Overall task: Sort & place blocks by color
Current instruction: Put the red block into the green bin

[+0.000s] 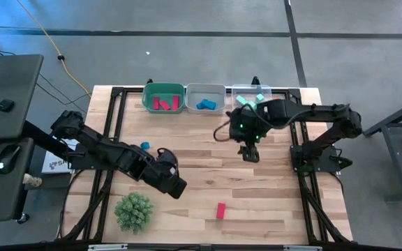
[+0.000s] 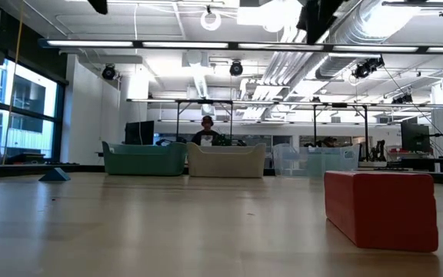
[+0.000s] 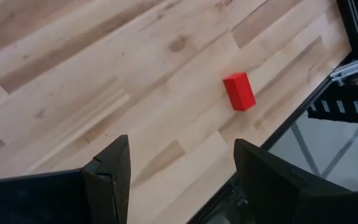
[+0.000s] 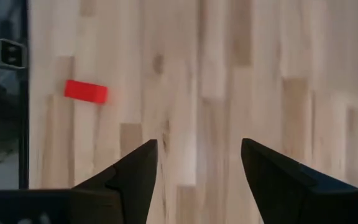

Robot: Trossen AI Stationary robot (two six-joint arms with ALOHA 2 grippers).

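A red bar block (image 1: 220, 210) lies flat on the table near its front edge; it also shows in the low view (image 2: 381, 209), the left wrist view (image 3: 238, 91) and the right wrist view (image 4: 86, 91). A blue block (image 1: 145, 146) lies at mid-left. My left gripper (image 1: 175, 185) is open and empty, left of the red block. My right gripper (image 1: 250, 153) is open and empty, in front of the bins. The green bin (image 1: 163, 97) holds red blocks, the grey bin (image 1: 206, 97) blue blocks, the clear bin (image 1: 251, 95) teal blocks.
A green spiky ball (image 1: 133, 210) sits at the front left of the table. The three bins stand in a row along the far edge. A black frame borders the table. A person sits far behind the table in the low view (image 2: 206, 132).
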